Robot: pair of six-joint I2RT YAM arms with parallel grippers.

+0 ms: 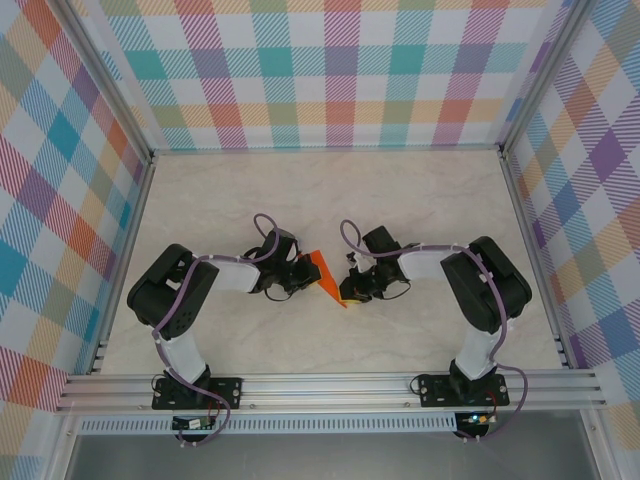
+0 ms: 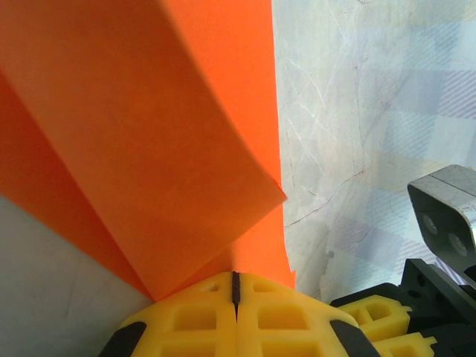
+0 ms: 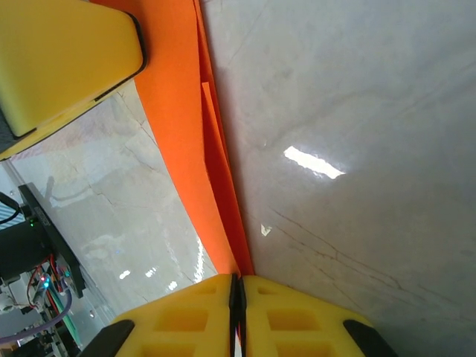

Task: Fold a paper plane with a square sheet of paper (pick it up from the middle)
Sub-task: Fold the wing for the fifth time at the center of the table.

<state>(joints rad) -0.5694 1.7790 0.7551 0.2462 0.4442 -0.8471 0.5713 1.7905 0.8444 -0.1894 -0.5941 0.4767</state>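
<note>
**Both claws pinch the orange sheet at mid-table**

In the overhead view we see the left arm reaching in from 9 o'clock. The left gripper sits just at the 9 o'clock side of the orange paper. Its wrist camera shows the two yellow fingers pressed together, and the paper runs down into the seam between them: it is clamped on the paper. Creased layers fan up toward 12 o'clock in that view, over the pale marble table.

From above, the paper is a narrow folded wedge near the table's centre, its point toward 5 o'clock. We cannot tell whether it touches the table.

The right gripper is at the paper's 4 o'clock. Its fingers are closed too, nipping the paper's slim end in their seam. The right arm comes in from 3 o'clock.
</note>
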